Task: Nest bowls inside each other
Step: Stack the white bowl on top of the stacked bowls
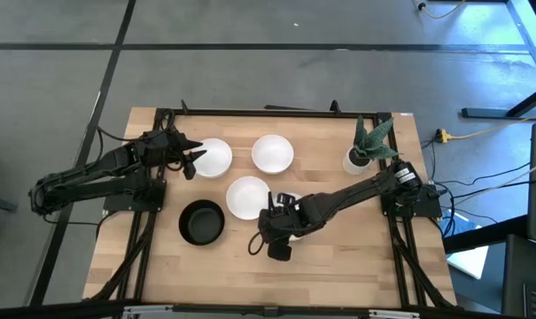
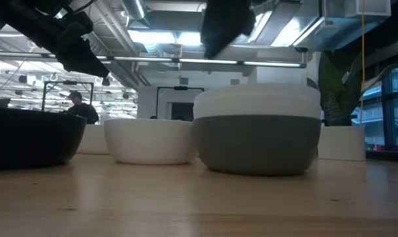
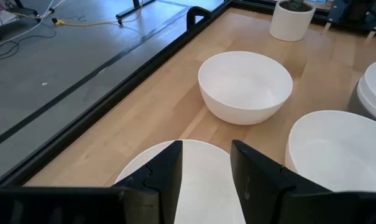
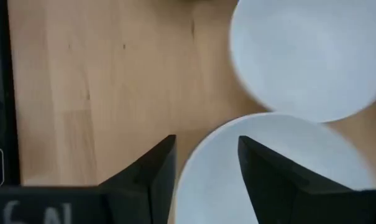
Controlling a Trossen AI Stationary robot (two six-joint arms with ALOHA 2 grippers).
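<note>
The left gripper (image 1: 193,159) hangs over the near edge of a white bowl (image 1: 211,158) at the back left of the counter (image 1: 338,257). In the left wrist view its jaws stand a little apart with the bowl's rim (image 3: 203,180) showing between them, holding nothing.

The right gripper (image 1: 276,241) reaches in from the right side to the middle front of the counter, above a stack of bowls (image 2: 258,128). In the low view that stack is a dark grey bowl (image 2: 258,143) at the bottom with white bowls (image 2: 256,100) nested in it; how many white ones, I cannot tell. From above the stack is mostly hidden under the arm. In the right wrist view the jaws are narrowly open over the white rim (image 4: 212,180) of the top bowl and grip nothing.

Three more bowls stand singly. A second white bowl (image 1: 272,153) sits at the back middle, a third white bowl (image 1: 248,197) sits in the centre just beside the stack, and a black bowl (image 1: 202,221) sits front left, close to the centre one.

A small white pot with a spiky green plant (image 1: 367,149) stands at the back right corner, well apart from the bowls. In the low view a person (image 2: 80,108) shows far off in the room behind.
</note>
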